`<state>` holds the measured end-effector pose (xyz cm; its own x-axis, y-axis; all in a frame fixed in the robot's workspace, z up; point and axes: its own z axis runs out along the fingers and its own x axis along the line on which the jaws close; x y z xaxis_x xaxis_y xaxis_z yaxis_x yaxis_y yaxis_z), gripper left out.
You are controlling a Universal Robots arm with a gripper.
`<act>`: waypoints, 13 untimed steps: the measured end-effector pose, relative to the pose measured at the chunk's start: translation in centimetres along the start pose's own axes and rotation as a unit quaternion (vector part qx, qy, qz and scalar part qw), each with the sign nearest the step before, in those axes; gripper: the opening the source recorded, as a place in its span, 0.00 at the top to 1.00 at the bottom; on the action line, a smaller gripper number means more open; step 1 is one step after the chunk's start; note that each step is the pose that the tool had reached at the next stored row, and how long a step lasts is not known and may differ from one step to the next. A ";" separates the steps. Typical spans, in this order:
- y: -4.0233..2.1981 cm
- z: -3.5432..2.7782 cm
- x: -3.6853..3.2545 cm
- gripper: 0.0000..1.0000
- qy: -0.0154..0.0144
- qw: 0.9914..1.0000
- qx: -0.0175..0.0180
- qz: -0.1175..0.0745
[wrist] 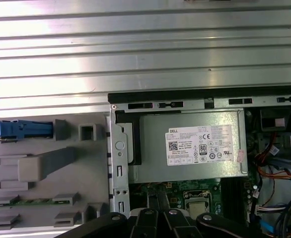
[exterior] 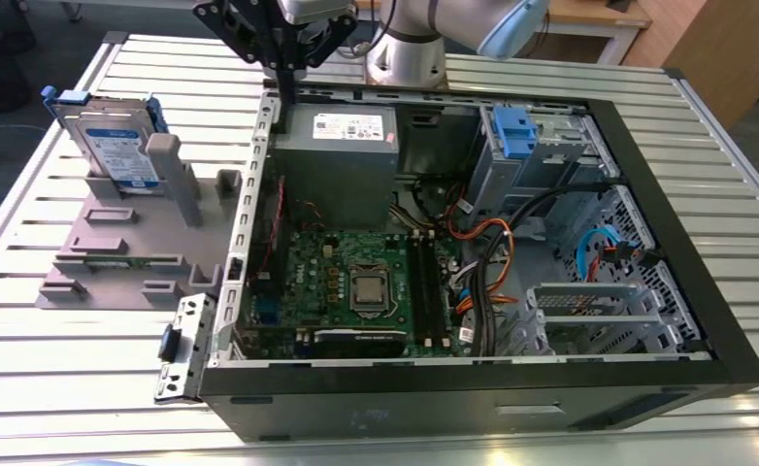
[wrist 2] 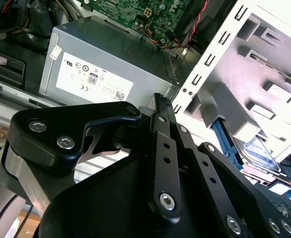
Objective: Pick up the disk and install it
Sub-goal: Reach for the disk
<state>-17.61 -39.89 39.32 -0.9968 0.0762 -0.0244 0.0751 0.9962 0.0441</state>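
The disk [exterior: 115, 146], a silver-grey drive with a white-and-blue label in a bright blue bracket, stands on edge in a grey holder [exterior: 120, 248] at the exterior view's left, outside the computer case. Its blue bracket edge [wrist: 24, 130] shows in the first wrist view, and the disk [wrist 2: 257, 151] appears behind the holder's posts in the second wrist view. My gripper [exterior: 278, 70] hangs above the case's back corner nearest the holder, well away from the disk. Its black fingers [wrist 2: 159, 99] stand together with nothing between them.
The open computer case [exterior: 690, 243] fills the middle of the slatted metal table [exterior: 43, 388]. A grey metal box with a white sticker [exterior: 334, 146] sits just below my gripper. A drive bay with a small blue latch [exterior: 515, 131] is at the case's back.
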 end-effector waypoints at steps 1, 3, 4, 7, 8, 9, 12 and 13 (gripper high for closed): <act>0.00 0.00 0.02 0.89 0.000 1.000 0.000 0.000; 0.00 0.00 0.06 0.89 0.000 1.000 0.000 0.000; -0.01 0.00 0.08 0.89 0.000 1.000 0.000 0.000; -0.01 0.00 0.14 0.89 0.000 1.000 0.000 0.000; -0.01 0.00 0.16 0.89 0.000 1.000 0.000 0.000; -0.01 0.00 0.18 0.89 0.000 1.000 0.000 0.000; -0.02 -0.01 0.25 0.89 0.000 1.000 0.000 0.000; -0.02 -0.01 0.27 0.89 0.000 1.000 0.000 0.000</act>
<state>-17.88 -39.89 39.32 -0.9968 0.0762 -0.0245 0.0751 0.9962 0.0441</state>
